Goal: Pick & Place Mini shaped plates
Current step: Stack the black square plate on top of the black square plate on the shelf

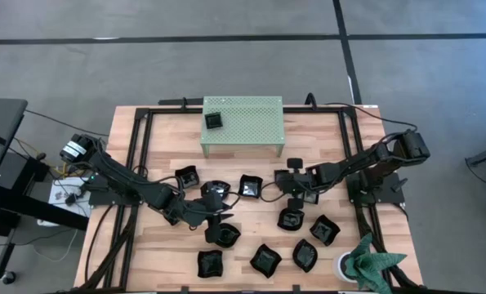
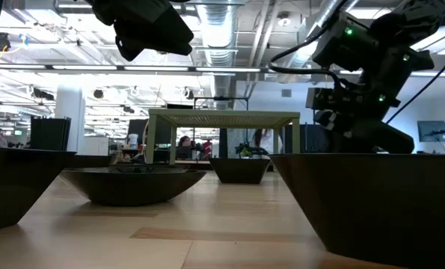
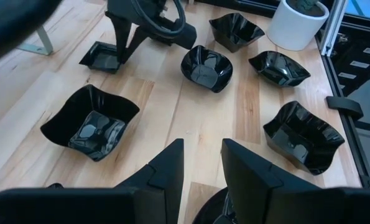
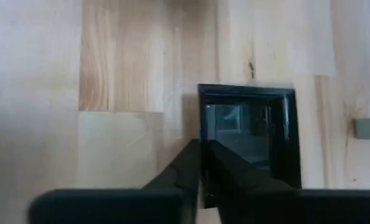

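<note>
Bright, even overhead light with soft shadows; ceiling lamps (image 2: 229,33) glare, and the nearest black dishes (image 2: 372,202) blur

About a dozen black mini plates (image 1: 265,260) show from above (one on the stand), one green stand (image 1: 243,122), one white pot (image 1: 346,265).
</note>
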Controlling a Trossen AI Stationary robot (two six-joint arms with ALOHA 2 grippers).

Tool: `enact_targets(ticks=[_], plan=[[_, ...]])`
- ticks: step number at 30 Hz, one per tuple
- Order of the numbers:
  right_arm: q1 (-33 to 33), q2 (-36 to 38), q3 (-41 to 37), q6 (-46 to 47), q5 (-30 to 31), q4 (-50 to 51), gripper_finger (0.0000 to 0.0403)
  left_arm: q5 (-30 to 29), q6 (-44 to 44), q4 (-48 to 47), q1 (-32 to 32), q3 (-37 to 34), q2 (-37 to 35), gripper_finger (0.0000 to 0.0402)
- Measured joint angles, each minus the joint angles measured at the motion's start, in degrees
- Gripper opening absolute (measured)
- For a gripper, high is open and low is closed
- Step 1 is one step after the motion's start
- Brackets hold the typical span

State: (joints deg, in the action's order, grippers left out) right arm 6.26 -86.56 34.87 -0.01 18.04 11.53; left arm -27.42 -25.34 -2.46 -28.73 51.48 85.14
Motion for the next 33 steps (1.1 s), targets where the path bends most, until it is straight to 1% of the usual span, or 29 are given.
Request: enact_targets(ticks=[2, 4, 7, 9, 12, 17, 19, 21, 24, 27, 29, 31, 33], plan=[[0.1, 0.0, 0.0, 0.0, 0.2, -0.1, 0.0008, 0.0, 0.0, 0.1, 0.0, 0.0, 0.0, 0.0110], [0.2, 0.0, 0.2, 0.3, 0.0, 0.0, 0.0013, 0.0, 0.0, 0.3, 0.0, 0.0, 0.0, 0.0110], [1.7, 0.0, 1.7, 1.3, -2.4, 0.8, 0.0010, 0.0, 0.0, 0.4, 0.0, 0.0, 0.0, 0.0110], [3.4, 0.0, 3.7, 1.3, -4.5, 1.5, 0.0004, 0.0, 0.0, 0.5, 0.0, 0.0, 0.0, 0.0110], [6.8, 0.0, 7.9, 0.7, -6.5, 3.8, 0.0006, 0.0, 0.6, 0.6, -0.2, 0.0, 0.0, 0.0110], [12.7, 0.0, 15.8, -1.3, -6.4, 8.2, 0.0002, 0.0, 7.5, 1.7, -1.3, 0.1, 0.2, 0.0110], [14.6, 0.0, 18.2, -2.6, -6.7, 8.4, 0.0003, 0.1, 10.8, 4.1, -1.7, 0.1, 0.8, 0.0110], [16.3, 0.0, 20.2, -3.8, -8.2, 7.8, 0.0002, 0.6, 14.2, 8.0, -2.0, 0.1, 2.1, 0.0110], [18.0, 0.0, 21.8, -6.1, -12.5, 4.4, 0.0002, 2.3, 20.3, 14.5, -2.1, 0.1, 5.0, 0.0114], [18.9, 0.1, 22.1, -8.0, -17.7, 0.7, 0.0004, 2.6, 25.9, 19.0, -2.1, 0.1, 7.6, 0.0126], [19.2, 0.1, 22.1, -7.8, -19.5, 0.4, 0.0003, 2.6, 27.5, 20.7, -2.0, 0.1, 8.7, 0.0137], [19.2, 0.1, 22.1, -7.6, -19.6, -0.1, 0.0001, 2.7, 28.0, 22.4, -1.8, 0.1, 9.4, 0.0148], [19.2, 0.1, 22.1, -7.6, -19.6, -0.1, 0.0002, 4.6, 28.0, 23.5, -1.3, 0.1, 9.6, 0.0158]])
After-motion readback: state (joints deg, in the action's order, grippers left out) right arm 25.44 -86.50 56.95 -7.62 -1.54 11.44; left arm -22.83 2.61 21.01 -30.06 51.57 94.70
